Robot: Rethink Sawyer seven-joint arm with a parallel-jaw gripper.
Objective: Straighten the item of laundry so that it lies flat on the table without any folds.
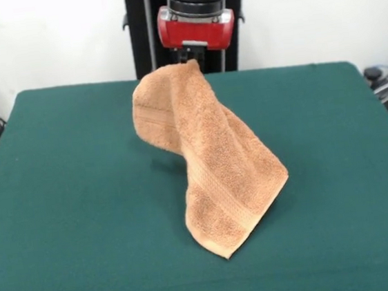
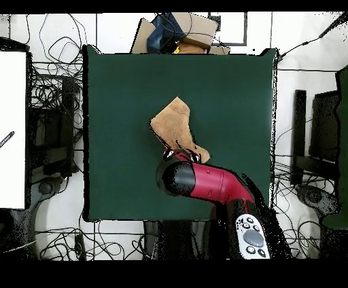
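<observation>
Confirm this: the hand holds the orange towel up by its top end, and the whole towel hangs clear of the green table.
Not quite. The hand does hold the towel by its top end, but the front view shows the lower corner resting on the green table, so it does not hang clear.

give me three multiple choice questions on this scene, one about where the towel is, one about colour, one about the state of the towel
1. Where is the towel?
A. hanging from the claw with its lower corner near the table
B. spread flat at a table corner
C. on the floor beside the table

2. What colour is the table surface?
A. white
B. dark green
C. red

3. What state is the towel in?
A. lying flat with no folds
B. rolled into a tight tube
C. lifted and draped, folded on itself

Answers:
1. A, the front view shows its top corner at the claw and the cloth trailing down over the table's middle.
2. B, both views show green cloth under the orange-tan towel.
3. C, it hangs in a bent, doubled shape, not spread out.
</observation>
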